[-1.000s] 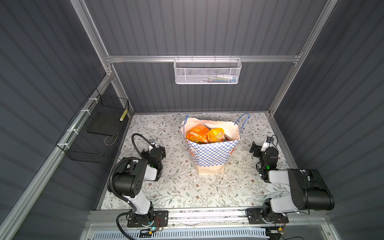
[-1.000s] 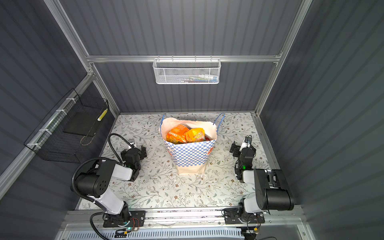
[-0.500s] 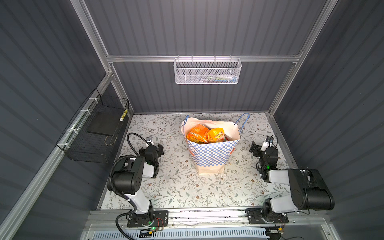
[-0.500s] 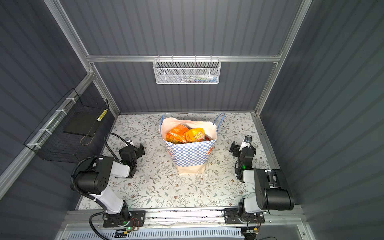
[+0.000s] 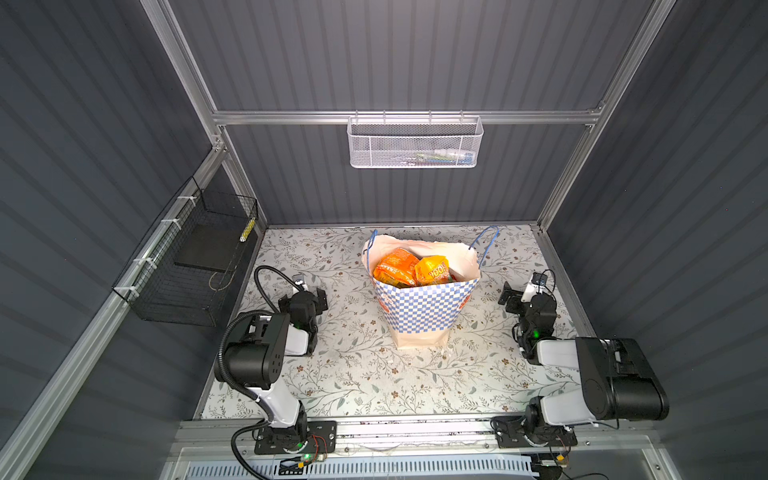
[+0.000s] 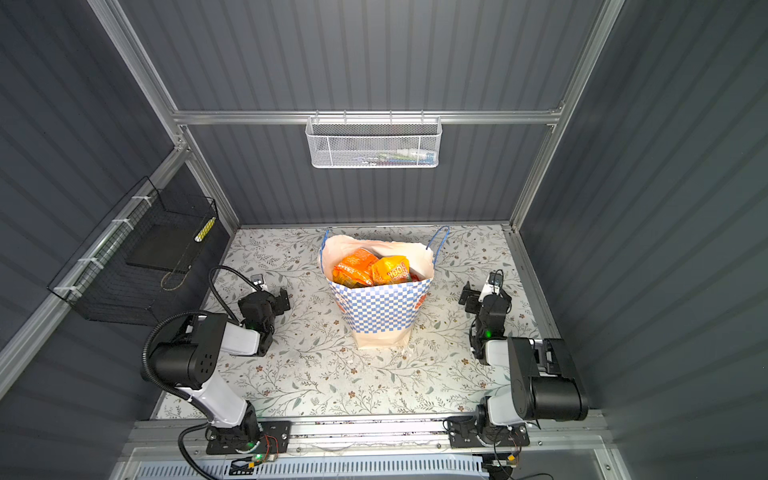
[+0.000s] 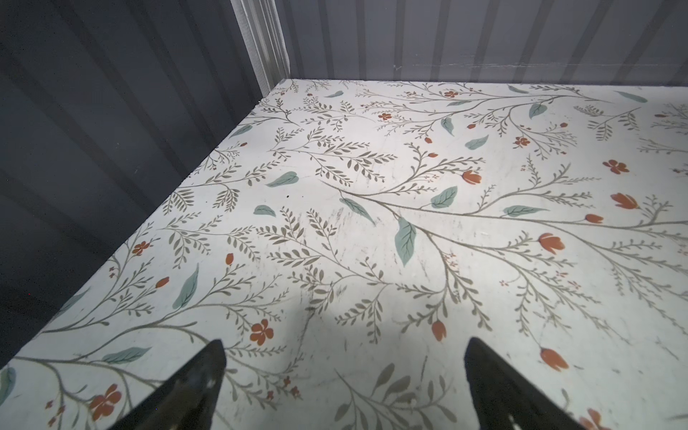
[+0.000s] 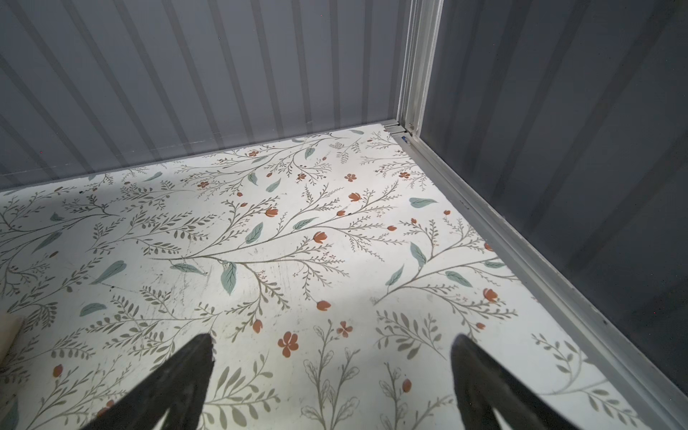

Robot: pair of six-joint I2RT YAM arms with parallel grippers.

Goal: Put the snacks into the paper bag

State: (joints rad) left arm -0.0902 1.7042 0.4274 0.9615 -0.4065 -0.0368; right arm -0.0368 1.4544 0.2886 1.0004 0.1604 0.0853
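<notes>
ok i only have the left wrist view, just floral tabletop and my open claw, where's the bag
observer: the paper bag stands upright mid-table, off to the right of your left claw.
operator: any snacks out on the table
observer: none that i can see on the table; an orange packet and a yellow "100" packet show in the bag's mouth.
operator: and the right claw
observer: the right claw is open and holds nothing, low near the table's right edge.

Black-and-white arms [image 5: 253,359], black fingers [image 7: 186,391]
</notes>
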